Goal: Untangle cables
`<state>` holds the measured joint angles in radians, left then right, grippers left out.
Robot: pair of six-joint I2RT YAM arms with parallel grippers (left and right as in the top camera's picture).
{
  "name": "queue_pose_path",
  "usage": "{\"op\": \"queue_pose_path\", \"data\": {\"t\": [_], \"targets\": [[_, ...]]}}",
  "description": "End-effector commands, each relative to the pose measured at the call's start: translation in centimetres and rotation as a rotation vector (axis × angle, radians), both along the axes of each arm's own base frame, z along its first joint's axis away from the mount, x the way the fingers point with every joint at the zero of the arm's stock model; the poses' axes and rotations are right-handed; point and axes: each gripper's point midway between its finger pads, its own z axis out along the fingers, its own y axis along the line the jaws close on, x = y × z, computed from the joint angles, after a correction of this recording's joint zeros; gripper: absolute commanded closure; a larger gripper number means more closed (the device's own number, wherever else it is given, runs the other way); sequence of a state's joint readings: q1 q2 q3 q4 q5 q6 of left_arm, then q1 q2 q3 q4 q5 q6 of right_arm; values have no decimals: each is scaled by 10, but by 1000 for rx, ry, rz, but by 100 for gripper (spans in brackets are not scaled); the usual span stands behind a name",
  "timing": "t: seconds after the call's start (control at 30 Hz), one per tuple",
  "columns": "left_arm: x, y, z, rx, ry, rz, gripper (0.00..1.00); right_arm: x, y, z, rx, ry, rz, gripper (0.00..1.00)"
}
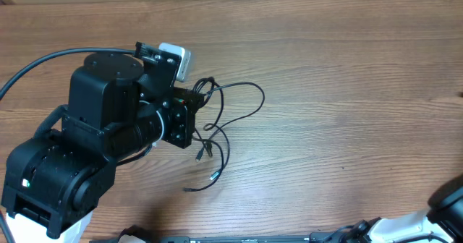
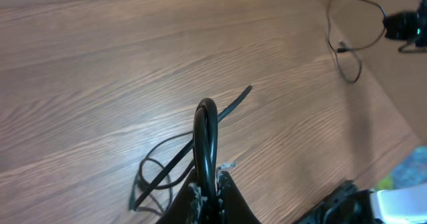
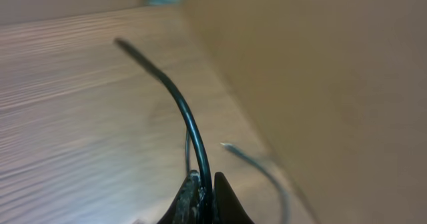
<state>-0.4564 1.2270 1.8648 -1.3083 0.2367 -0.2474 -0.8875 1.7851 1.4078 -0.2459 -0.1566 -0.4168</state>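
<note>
Black left gripper (image 2: 208, 181): fingers pressed together, pinching a thin black rubber-coated cable (image 2: 205, 125) that arches up out of the tips in a tight loop. More strands of the same cord hang above the brown wood-grain table (image 1: 347, 127) just beneath and left of the tips in the wrist view.

The bulky black left arm (image 1: 101, 134) reaches from the near-left corner toward the far right. Its wrist is tilted down, with a white-grey camera block (image 1: 176, 61) on the far side.

The loose tangle of thin black cables (image 1: 217, 126) hangs touching and just right of this gripper. One wide loop spreads right, and small plug ends (image 1: 202, 155) trail toward the near side.

Black right gripper (image 3: 203, 192): fingers clamped on a second thin black cord (image 3: 190, 127), which curves up and left from the tips. A tan cardboard wall (image 3: 320, 84) is close on its right. In the left wrist view this gripper is well apart, far right, with a cord loop hanging off it. Overhead, only the arm's dark body shows at the near-right corner.
</note>
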Motion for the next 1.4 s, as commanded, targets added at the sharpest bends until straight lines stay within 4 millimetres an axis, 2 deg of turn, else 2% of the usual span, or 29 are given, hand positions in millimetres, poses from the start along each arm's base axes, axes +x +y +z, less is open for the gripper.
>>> {"op": "queue_pose_path", "data": {"t": [0.0,0.1,0.13,0.17,0.33,0.47,0.57,0.63,0.67,0.8,0.9,1.0,1.07,1.2,1.37], "targets": [[-4,-10,10,-68,-1,-40,95,-38,-35,16,22,-78,-141,96],[-5,-14,14,-91,-10,-62,95,-66,-58,21,7,-98,-214,96],[-5,-15,15,-97,-13,-68,95,-71,-62,23,1,-103,-225,75],[-5,-17,17,-102,-16,-73,95,-74,-65,24,-5,-106,-231,1],[-6,-21,21,-128,-22,-90,95,-70,-63,29,-8,-125,-220,0],[-7,-22,22,-133,-20,-100,95,-32,-28,36,46,-181,-37,0],[-6,-22,23,-121,-44,-115,95,6,22,55,101,-268,206,0],[-6,-23,25,-100,-80,-139,95,27,68,80,129,-346,414,0],[-5,-23,27,-90,-98,-149,95,32,85,90,142,-379,487,0],[2,-13,29,-40,-145,-106,96,37,173,148,271,-556,896,0],[12,8,30,5,-174,-6,96,26,227,175,350,-594,1187,0],[22,27,31,23,-185,74,96,22,265,185,468,-560,1327,0],[26,36,32,10,-177,96,96,27,286,189,553,-538,1352,0],[19,32,36,-56,-175,-15,96,32,336,197,623,-504,1450,0],[9,30,35,-125,-129,-70,96,24,413,210,673,-459,1627,0]]}}
